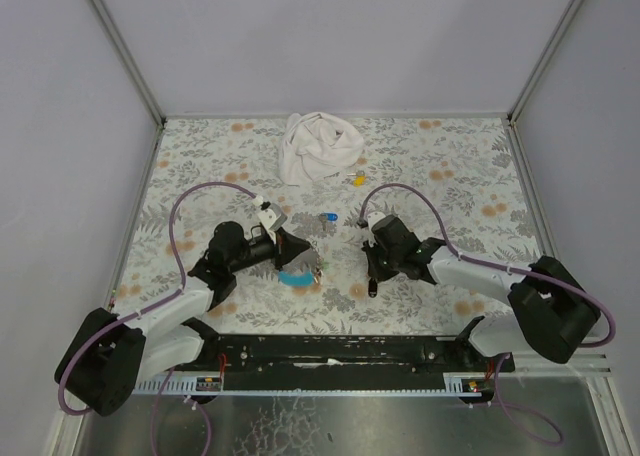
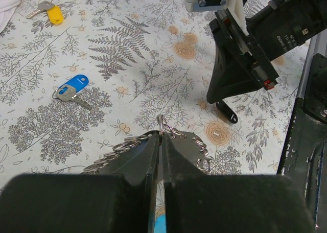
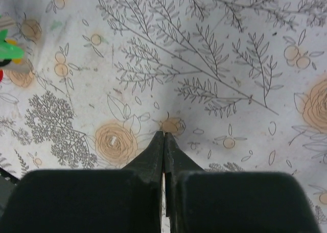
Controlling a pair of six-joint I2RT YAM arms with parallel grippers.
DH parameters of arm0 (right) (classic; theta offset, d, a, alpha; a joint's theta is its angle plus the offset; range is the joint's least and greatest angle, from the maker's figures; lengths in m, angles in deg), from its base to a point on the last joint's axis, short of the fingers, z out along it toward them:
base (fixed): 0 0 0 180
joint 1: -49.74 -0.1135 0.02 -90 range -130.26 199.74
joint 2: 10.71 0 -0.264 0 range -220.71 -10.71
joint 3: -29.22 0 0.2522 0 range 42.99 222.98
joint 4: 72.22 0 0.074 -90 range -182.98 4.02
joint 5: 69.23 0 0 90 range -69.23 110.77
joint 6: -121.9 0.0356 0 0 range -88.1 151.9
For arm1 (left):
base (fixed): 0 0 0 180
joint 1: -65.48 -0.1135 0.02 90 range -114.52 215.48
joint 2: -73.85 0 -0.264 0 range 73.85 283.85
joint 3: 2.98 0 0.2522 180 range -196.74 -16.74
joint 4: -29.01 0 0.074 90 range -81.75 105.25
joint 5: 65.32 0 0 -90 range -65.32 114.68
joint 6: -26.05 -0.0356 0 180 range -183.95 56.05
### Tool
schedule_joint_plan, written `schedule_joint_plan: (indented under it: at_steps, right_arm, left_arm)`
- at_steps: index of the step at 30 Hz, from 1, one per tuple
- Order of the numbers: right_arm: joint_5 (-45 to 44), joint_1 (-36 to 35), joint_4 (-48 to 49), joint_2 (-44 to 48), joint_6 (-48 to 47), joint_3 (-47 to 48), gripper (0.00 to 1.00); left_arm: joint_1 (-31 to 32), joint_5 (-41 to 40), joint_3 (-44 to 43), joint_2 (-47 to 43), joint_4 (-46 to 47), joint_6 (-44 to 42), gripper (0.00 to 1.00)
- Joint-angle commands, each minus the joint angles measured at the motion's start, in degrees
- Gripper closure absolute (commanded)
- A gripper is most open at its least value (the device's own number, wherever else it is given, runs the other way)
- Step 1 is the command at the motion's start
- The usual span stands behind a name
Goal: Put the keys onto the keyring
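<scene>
Left gripper [image 2: 161, 136] was clenched, fingertips pinching the thin wire of the keyring [image 2: 161, 122]; more of its wire loops fanned out on both sides of the fingers. The keyring's blue strap [image 1: 295, 277] hung in the air right under that gripper, with a green-capped key [image 1: 318, 268] just beside it. Right gripper [image 3: 163, 137] was also clenched, nothing between the fingers, tip low over bare floral table, near the left gripper but apart. Blue-capped key [image 2: 71, 88] lay loose on the table, further out between the two grippers. Yellow-capped key [image 2: 55, 14] lay beyond it, near the white cloth [image 1: 318, 146].
</scene>
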State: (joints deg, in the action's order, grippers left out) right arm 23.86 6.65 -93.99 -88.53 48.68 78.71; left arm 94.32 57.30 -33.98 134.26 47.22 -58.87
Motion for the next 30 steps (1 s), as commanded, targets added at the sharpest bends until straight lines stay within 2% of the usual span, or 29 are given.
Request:
schedule_joint_plan:
  at_steps: [1, 7, 13, 15, 24, 30]
  right_arm:
    - [-3.83, -0.93, 3.88, -2.14, 0.58, 2.14, 0.97]
    - [-4.0, -1.11, 4.89, -2.89, -0.2, 2.54, 0.9]
    - [-2.87, -1.06, 2.24, 0.7, -0.66, 3.77, 0.67]
    - [-2.87, -1.11, 1.2, 2.01, -0.85, 3.9, 0.63]
    - [-3.1, -1.09, -5.44, 3.47, -2.16, 5.48, 0.61]
    - [-3.21, -1.12, -7.07, 4.01, 0.42, 5.78, 0.58]
  left_arm:
    - [0.35, 0.87, -2.39, -0.37, 2.8, -0.07, 1.0]
    - [0.28, 0.65, -2.24, -0.62, 2.93, 0.01, 1.0]
    - [0.32, 0.51, -1.87, -0.57, 3.35, 0.09, 1.0]
    - [0.35, 0.79, -2.07, -0.08, 3.37, 0.11, 1.0]
    - [0.29, 0.84, -2.31, 0.19, 2.92, -0.09, 1.0]
    - [0.35, 0.73, -2.4, 0.57, 3.06, 0.02, 1.0]
